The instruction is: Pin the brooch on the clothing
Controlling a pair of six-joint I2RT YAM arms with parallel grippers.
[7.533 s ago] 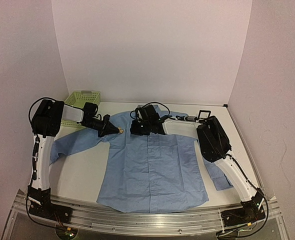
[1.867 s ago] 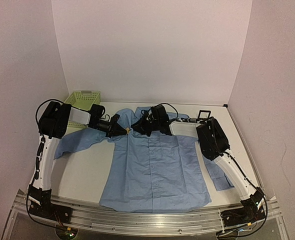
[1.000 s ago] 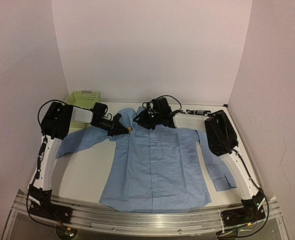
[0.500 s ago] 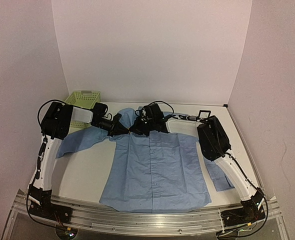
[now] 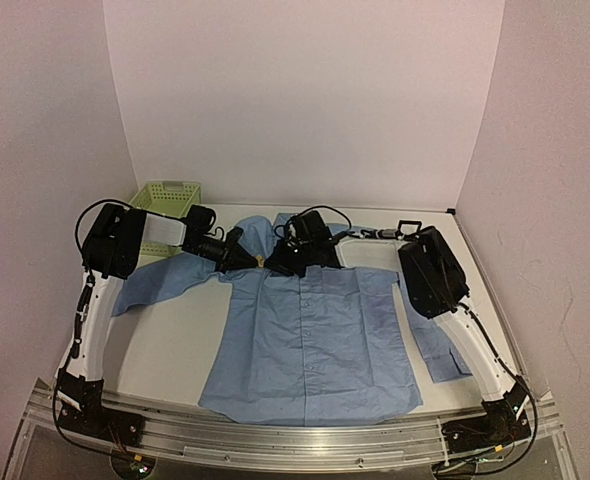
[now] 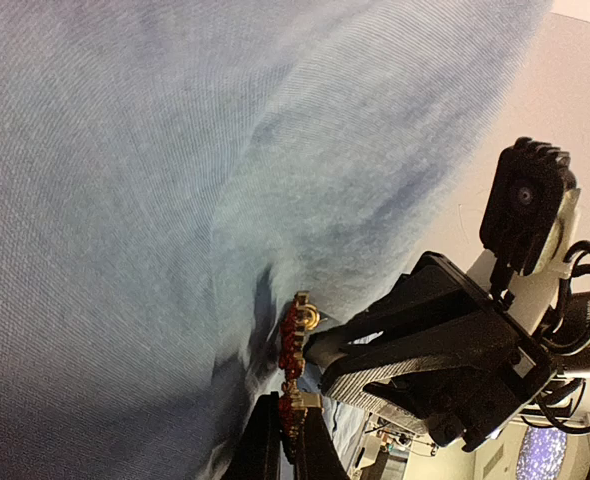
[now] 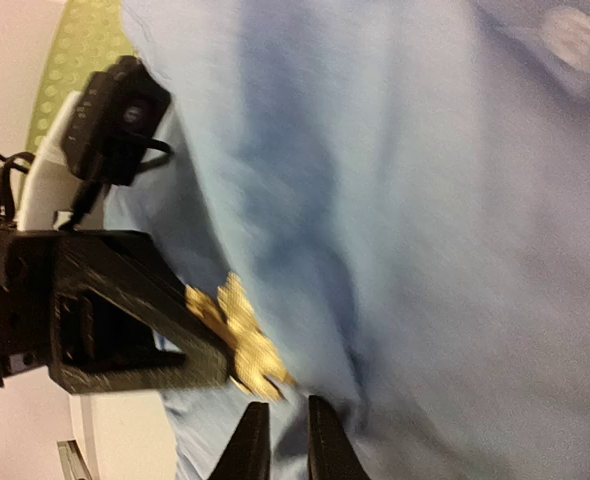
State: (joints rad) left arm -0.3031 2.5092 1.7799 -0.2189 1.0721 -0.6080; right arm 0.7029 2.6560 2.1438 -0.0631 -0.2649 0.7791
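Since the earliest view, the left hand (image 5: 249, 258) has moved toward 3 o'clock, bringing the small orange-red, gold-backed brooch (image 5: 261, 261) a little way with it, still on the 9 o'clock side of the upper chest of the light blue long-sleeved button-up shirt (image 5: 315, 340). There it now faces the right hand (image 5: 274, 262) tip to tip. The cloth beside the collar has bunched up. The shirt lies flat and front up on the white worktop (image 5: 165, 340), collar at 12 o'clock and hem at 6 o'clock. The brooch is near its 12 o'clock end, just toward 9 o'clock of the button line. In the left wrist view the brooch is seen edge-on, with its long axis running from 12 to 6 o'clock. Its dark red beaded face is turned to 9 o'clock against the cloth, and its gold fittings are turned to 3 o'clock toward the right hand. In the right wrist view the gold, lacy back slants from 10 to 4 o'clock. The left hand is clamped on the brooch's lower end. The right hand's fingers stand a narrow gap apart just below the brooch, and only blurred blue cloth shows through the gap. A pale green plastic mesh basket (image 5: 165, 198) sits at 10 o'clock, and a small black-framed square box (image 5: 410, 229) at 2 o'clock.
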